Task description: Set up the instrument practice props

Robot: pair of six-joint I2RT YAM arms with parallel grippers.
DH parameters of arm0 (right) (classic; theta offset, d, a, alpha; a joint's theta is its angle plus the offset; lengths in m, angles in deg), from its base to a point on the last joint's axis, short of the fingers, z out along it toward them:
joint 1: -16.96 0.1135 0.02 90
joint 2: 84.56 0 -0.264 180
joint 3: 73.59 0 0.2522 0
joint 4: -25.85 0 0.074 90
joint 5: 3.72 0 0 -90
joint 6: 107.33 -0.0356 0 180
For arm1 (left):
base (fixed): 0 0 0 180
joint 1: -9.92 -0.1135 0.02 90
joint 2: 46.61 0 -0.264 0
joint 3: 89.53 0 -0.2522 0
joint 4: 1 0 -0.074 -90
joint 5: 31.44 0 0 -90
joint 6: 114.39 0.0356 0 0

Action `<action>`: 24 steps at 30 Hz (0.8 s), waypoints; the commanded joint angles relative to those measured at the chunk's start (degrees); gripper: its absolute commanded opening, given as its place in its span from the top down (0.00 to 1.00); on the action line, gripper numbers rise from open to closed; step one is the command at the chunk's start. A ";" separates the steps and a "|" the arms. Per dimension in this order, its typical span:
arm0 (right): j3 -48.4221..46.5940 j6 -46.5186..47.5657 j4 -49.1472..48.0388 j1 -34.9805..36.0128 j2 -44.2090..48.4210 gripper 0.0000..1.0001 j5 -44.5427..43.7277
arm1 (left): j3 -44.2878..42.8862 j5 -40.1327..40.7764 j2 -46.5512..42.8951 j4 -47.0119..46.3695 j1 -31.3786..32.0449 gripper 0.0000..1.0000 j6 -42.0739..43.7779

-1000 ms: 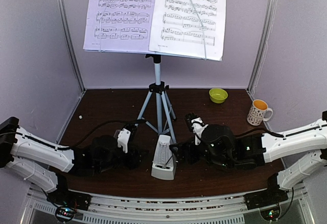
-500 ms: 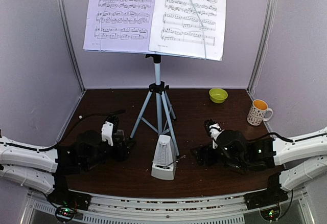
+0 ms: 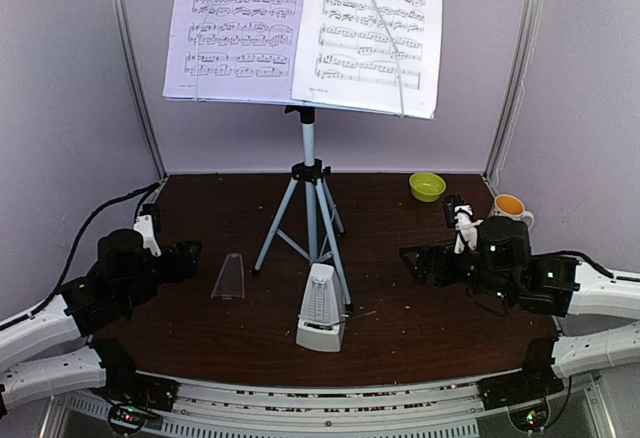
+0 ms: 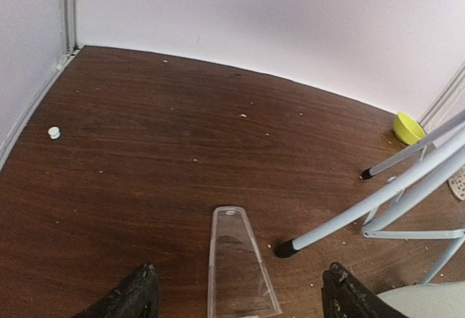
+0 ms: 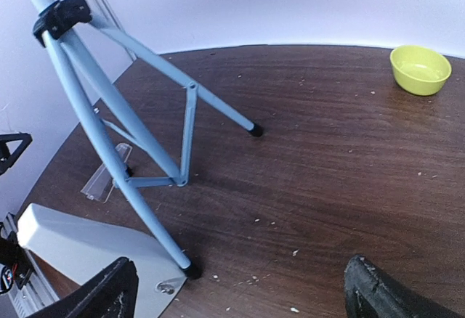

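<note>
Left of the metronome (image 3: 321, 308), its front cover (image 3: 228, 278) is lying released; left gripper (image 3: 183, 256) and right gripper (image 3: 415, 263), jaws spread empty, are retreating: setup seemingly finishing.

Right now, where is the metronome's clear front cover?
In the top view the cover lies on the table left of the metronome and tripod, just ahead of the left pincer.

I see two sheet-music pages (image 3: 300, 33) on the music stand (image 3: 308, 163), metronome (image 3: 321, 310) upright by its legs, clear cover (image 3: 228, 278) apart leftward
</note>
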State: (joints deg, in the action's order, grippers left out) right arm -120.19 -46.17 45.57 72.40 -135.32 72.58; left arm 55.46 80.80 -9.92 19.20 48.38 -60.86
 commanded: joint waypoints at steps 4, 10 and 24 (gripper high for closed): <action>-1.75 5.83 3.05 -11.99 2.63 0.00 9.08 | -7.52 -6.36 3.22 6.01 -7.30 0.20 5.89; -2.41 4.70 0.33 -20.67 0.49 0.00 17.06 | -14.91 -8.60 13.08 6.67 -9.10 0.17 10.37; -2.62 2.80 -9.20 -29.39 -10.42 0.00 26.01 | -25.56 -13.89 32.46 7.32 -10.80 0.02 9.38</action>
State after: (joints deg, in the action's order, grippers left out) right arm -121.15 -43.66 39.84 44.32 -143.45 96.15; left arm 31.06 68.80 21.16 27.57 38.24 -50.85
